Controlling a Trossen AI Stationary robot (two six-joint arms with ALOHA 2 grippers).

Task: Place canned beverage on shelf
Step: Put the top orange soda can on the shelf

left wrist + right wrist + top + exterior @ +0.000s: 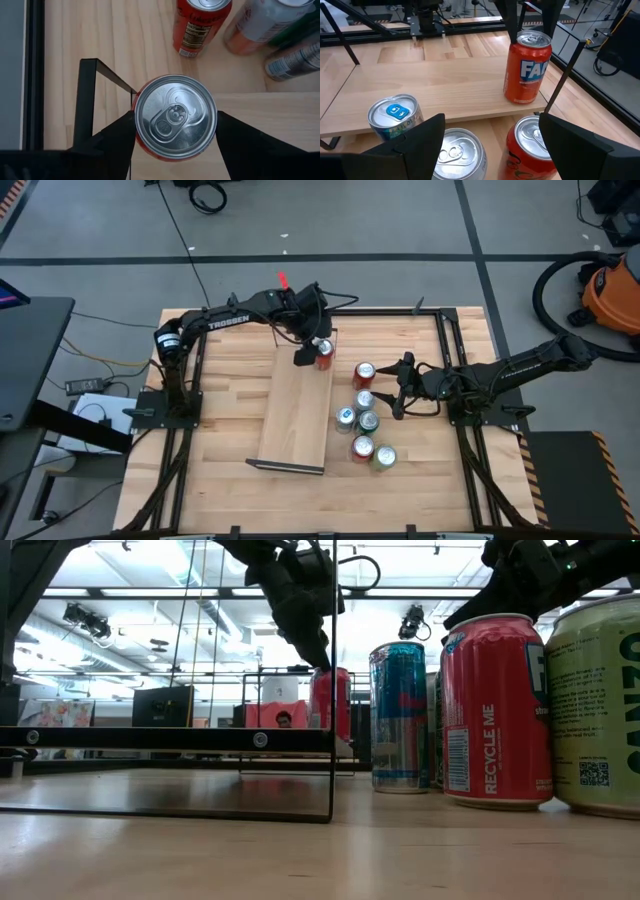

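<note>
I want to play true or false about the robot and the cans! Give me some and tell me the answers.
1. The left tool is holding a red can. True.
2. That red can is lying on its side. False: it stands upright on the shelf, near a corner.
3. The right tool hangs over the cans beside the shelf. True.
4. The right tool is squeezing a can. False: its fingers are open and hold nothing.
5. The shelf has five cans on it. False: only the red can.

The shelf is seen from straight overhead, level from table height, and closely from both wrists.
</note>
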